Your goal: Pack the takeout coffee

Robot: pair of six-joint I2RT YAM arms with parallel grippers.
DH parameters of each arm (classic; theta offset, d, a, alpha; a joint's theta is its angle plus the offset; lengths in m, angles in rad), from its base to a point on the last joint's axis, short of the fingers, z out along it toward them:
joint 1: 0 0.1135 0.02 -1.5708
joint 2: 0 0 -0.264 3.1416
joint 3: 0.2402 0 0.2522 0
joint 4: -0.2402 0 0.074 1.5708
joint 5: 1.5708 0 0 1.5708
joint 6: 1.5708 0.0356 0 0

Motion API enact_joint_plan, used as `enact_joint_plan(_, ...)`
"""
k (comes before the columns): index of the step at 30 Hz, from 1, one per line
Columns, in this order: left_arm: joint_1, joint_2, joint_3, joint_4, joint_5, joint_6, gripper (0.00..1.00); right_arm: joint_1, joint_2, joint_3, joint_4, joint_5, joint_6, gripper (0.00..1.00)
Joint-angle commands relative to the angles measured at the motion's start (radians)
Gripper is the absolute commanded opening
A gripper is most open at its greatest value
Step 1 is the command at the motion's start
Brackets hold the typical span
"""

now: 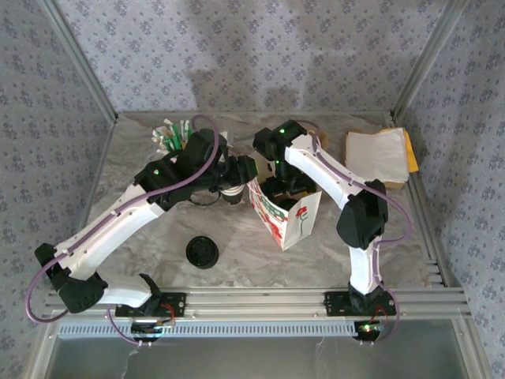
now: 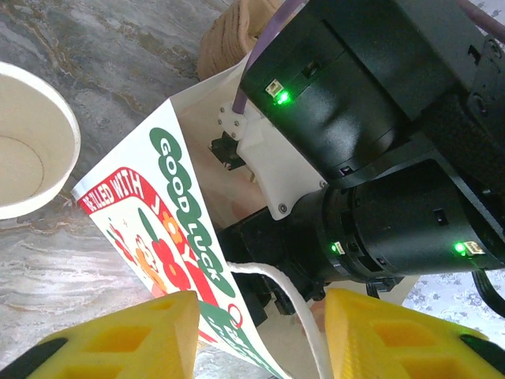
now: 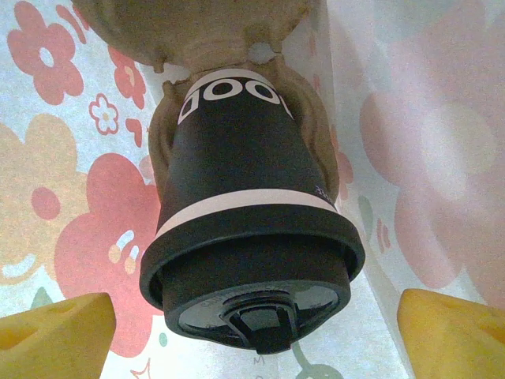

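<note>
The takeout coffee, a dark cup with a pale band and a black lid, stands in a pulp cup carrier inside the flower-printed paper bag. My right gripper reaches down into the bag, open, its yellow fingers wide of the lid and touching nothing. My left gripper is at the bag's left rim. Its yellow fingers straddle the bag wall and the white cord handle, with a gap still showing.
A loose black lid lies on the table in front of the left arm. Lidless cream cups stand just left of the bag. Straws are at the back left, and a pile of paper napkins at the back right.
</note>
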Motion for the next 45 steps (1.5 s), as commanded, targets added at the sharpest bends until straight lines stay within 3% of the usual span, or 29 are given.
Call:
enact_joint_plan(1,-0.007,0.003,0.013,0.015,-0.001,0.013,0.42,0.008,-0.032,0.023,-0.100,0.014,0.013,0.94)
enact_joint_plan(45,-0.020,-0.002,0.011,0.004,-0.021,0.003,0.39,0.009,-0.025,0.360,-0.195,0.023,0.013,0.93)
